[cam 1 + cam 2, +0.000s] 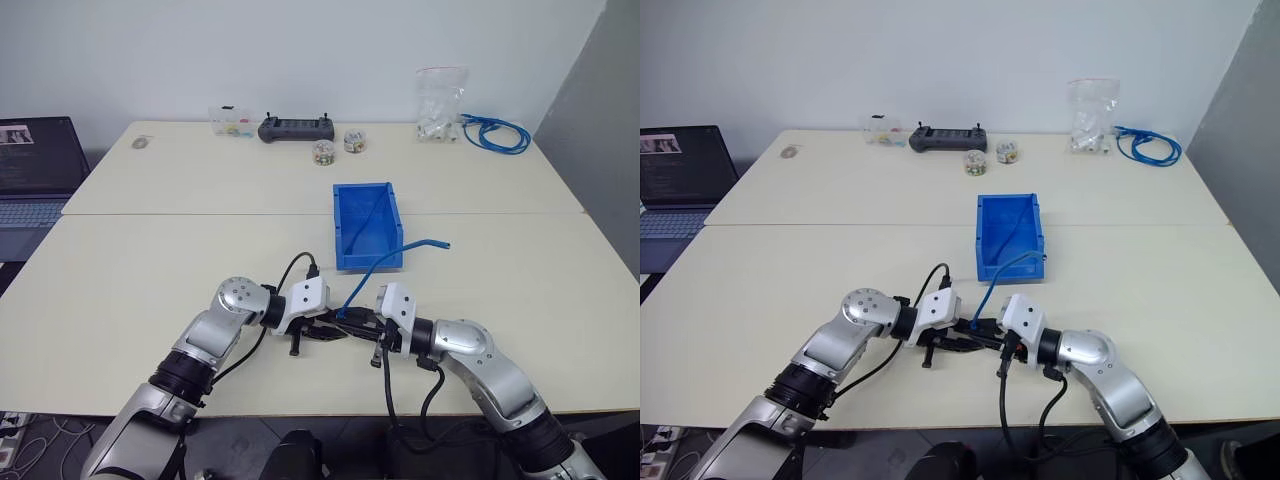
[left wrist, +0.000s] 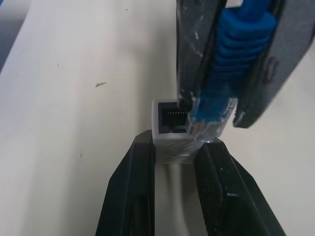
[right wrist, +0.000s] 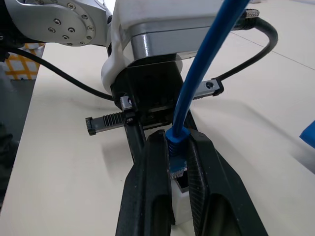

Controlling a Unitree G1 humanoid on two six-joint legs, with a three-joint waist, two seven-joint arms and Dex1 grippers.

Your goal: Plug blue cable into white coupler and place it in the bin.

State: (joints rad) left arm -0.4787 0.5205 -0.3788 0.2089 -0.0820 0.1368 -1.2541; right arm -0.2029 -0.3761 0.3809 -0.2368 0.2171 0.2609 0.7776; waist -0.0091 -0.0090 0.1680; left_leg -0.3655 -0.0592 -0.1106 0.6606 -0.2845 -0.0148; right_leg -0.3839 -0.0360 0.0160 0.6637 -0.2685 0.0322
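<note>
Left wrist view shows the left gripper closed on the white coupler, its dark socket facing away from the fingers. The clear plug of the blue cable sits at the socket mouth, partly beside its edge; I cannot tell if it is inside. The right gripper is clamped on the ribbed blue boot just behind that plug. Both grippers meet just in front of the bin, on the near side of the cream table. From the plug the cable rises toward the bin, and one strand lies inside it.
</note>
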